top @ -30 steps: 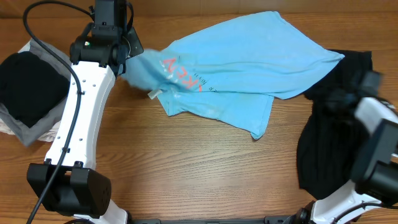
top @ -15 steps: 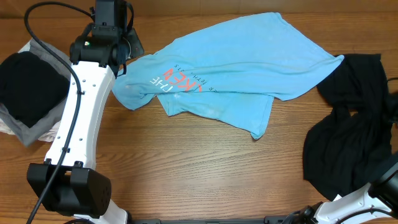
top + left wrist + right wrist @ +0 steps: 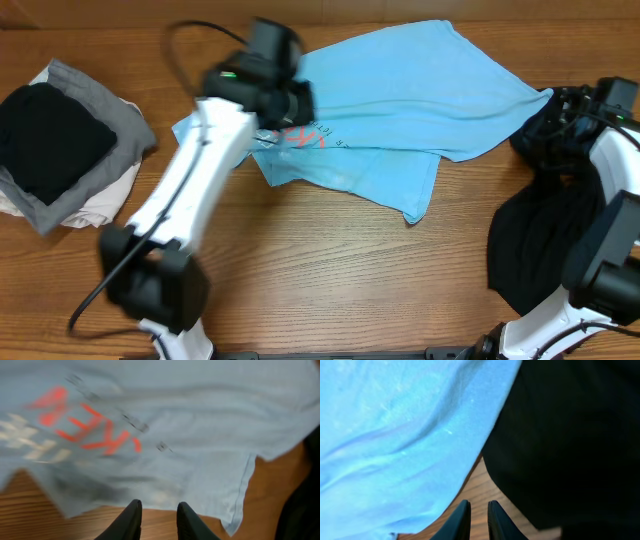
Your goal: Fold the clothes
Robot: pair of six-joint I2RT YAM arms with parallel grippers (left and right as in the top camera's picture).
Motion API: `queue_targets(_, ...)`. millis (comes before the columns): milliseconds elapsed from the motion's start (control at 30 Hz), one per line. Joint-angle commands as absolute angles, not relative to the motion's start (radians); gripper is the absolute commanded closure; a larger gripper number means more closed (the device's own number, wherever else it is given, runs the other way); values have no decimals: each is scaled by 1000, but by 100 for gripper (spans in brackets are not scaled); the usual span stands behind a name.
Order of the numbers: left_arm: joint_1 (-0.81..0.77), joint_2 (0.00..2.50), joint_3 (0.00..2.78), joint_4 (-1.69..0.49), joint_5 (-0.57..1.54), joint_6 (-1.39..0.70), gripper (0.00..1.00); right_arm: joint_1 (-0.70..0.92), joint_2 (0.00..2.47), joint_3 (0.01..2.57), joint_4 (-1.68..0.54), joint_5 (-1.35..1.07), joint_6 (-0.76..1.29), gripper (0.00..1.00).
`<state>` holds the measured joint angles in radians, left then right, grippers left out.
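The light blue T-shirt [image 3: 400,95] lies spread and creased across the far middle of the table, red-orange lettering [image 3: 90,430] up. My left gripper [image 3: 295,100] hovers over the lettering. In its wrist view the left gripper [image 3: 159,507] is open, and only wood shows between its fingers, just off the shirt's hem. A black garment [image 3: 540,240] lies crumpled at the right. My right gripper [image 3: 562,112] sits between the shirt's right corner and the black cloth [image 3: 570,435]. It [image 3: 478,507] is open by a narrow gap and holds nothing.
A stack of folded clothes [image 3: 60,150], black on grey on white, sits at the left edge. Bare wooden table [image 3: 330,270] fills the front middle. My left arm [image 3: 190,190] slants across the table from the front left.
My left arm swung right from the shirt's left edge to above the lettering, and its jaws parted. The shirt's left edge now lies flat. My right arm came back into view by the shirt's corner.
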<state>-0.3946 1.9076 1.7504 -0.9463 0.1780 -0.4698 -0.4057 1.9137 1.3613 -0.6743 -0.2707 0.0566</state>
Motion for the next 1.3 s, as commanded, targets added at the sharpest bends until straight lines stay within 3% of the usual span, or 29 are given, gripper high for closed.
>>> queue_targets(0,-480,2025,1724,-913,249,-487,76,-394,1977,1376,-654,-204,19,86)
queue_targets(100,-540,2091,1724,-847,269,-487,79,-394,2009,1376,-632,-167,30,93)
queue_targets(467,-689,2262,1724,-792,350,-506,78,-445,2099,1375,-558,-37,32,96)
queue_targets(833,-647,2290,1724,-1067,411,-512,78,-780,2114,1376,-589,11,245,96)
queue_targets(967,-595,2290,1724,-1155,408,-513,80,-873,2113,1377,-588,-185,244,79)
queue_targets(1133,-525,2289,1724,-1191,440,-512,89,-886,2093,1433,-630,-422,236,62)
queue_targets(1200,-511,2289,1724,-1192,482,-508,86,-868,2068,1479,-669,-453,228,58)
queue_targets(1267,-509,2289,1724,-1189,500,-509,75,-838,2025,1544,-725,-458,228,53)
